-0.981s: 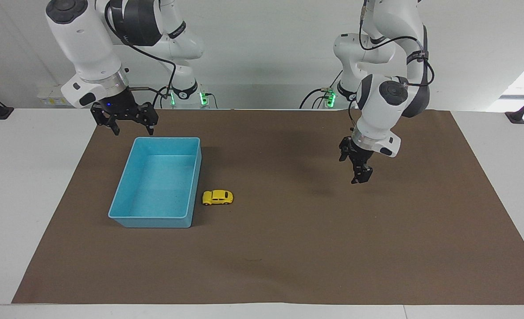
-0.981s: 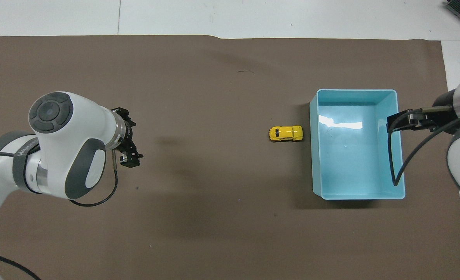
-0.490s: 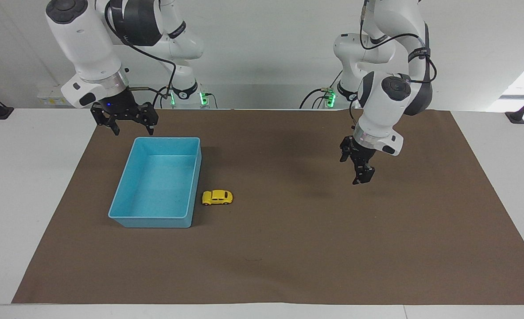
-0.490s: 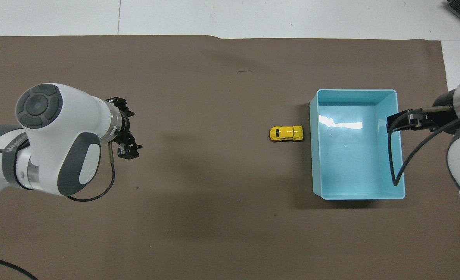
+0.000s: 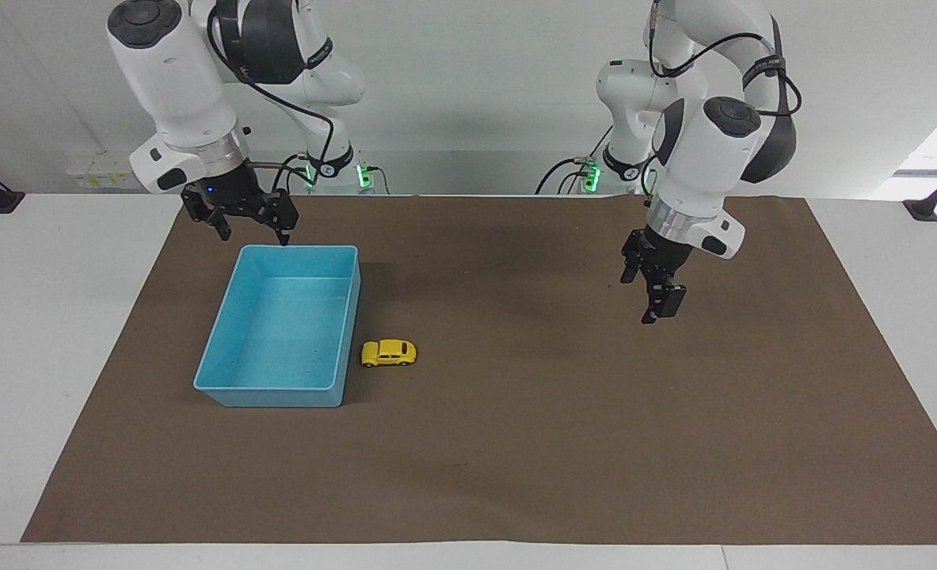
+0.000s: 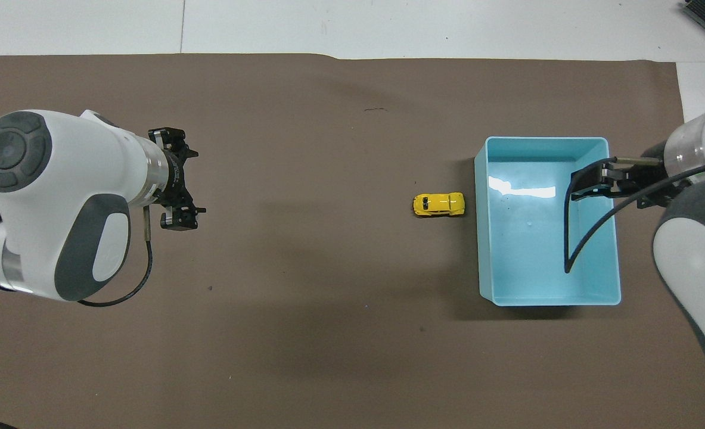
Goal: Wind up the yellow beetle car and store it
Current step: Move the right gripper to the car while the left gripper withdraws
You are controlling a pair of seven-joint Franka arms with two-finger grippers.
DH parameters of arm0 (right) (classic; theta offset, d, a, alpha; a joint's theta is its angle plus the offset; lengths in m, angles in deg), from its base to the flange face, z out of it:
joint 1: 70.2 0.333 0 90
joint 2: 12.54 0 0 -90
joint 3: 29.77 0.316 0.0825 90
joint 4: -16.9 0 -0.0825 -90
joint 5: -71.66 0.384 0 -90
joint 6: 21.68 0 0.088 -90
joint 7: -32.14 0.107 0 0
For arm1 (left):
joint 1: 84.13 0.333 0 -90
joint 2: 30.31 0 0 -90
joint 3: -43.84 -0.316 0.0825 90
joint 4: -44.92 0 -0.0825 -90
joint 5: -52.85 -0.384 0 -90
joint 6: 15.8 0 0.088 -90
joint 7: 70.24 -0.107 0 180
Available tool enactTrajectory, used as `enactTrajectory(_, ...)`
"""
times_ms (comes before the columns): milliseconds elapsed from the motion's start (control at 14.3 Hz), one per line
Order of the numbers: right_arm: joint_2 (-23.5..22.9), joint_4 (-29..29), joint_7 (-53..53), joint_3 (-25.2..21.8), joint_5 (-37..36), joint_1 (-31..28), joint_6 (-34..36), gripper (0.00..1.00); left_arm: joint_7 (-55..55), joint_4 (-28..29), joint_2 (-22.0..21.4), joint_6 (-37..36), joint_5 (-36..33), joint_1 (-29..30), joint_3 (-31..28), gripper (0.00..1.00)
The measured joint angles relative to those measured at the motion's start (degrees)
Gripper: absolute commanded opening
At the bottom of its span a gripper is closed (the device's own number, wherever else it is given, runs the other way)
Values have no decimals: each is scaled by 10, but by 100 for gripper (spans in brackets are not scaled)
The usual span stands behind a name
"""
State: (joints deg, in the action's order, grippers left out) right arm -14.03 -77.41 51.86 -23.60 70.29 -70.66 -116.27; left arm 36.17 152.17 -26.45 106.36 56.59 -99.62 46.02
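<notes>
Facing view: while both arms hang above the mat (image 5: 516, 443), the car (image 5: 389, 352) sits just beside the bin (image 5: 222, 348), toward the left arm's end.
Right gripper (image 5: 250, 232): spread wide, empty, over the bin's rim on the right arm's side.
Left gripper (image 5: 658, 305): edge-on, empty.
Overhead view: left gripper (image 6: 176, 217) shows parted fingertips; right gripper (image 6: 590, 185) is in view, crossed by its cable.

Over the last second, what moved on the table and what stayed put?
The left gripper, open and empty over the bare mat, mostly rose. The right gripper, also open, moved a little further in over the blue bin's rim. The yellow car and bin stayed put.
</notes>
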Motion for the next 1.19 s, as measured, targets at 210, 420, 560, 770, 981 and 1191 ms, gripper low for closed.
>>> enactTrajectory(210, 0, -1, 156, 1, 0, 25, -5, 100, -76, -24, -1, -18, 0, 0, -1, 100)
enactTrajectory(420, -3, -1, 291, 1, 1, 40, -7, 100, -154, -30, -4, -22, -1, 0, -1, 100)
enactTrajectory(560, -11, -2, 398, 1, 1, 57, -10, 100, -251, -31, -11, -30, -1, 0, -2, 100)
enactTrajectory(770, -31, -3, 559, 2, 0, 90, -28, 100, -395, -31, -18, -59, -1, 2, -7, 100)
enactTrajectory(981, -56, -4, 688, 2, 0, 116, -56, 100, -545, -31, -23, -74, -2, 25, -11, 100)
enactTrajectory(1191, -83, -8, 782, 2, 0, 128, -94, 100, -784, -31, -36, -108, -2, 70, -13, 100)
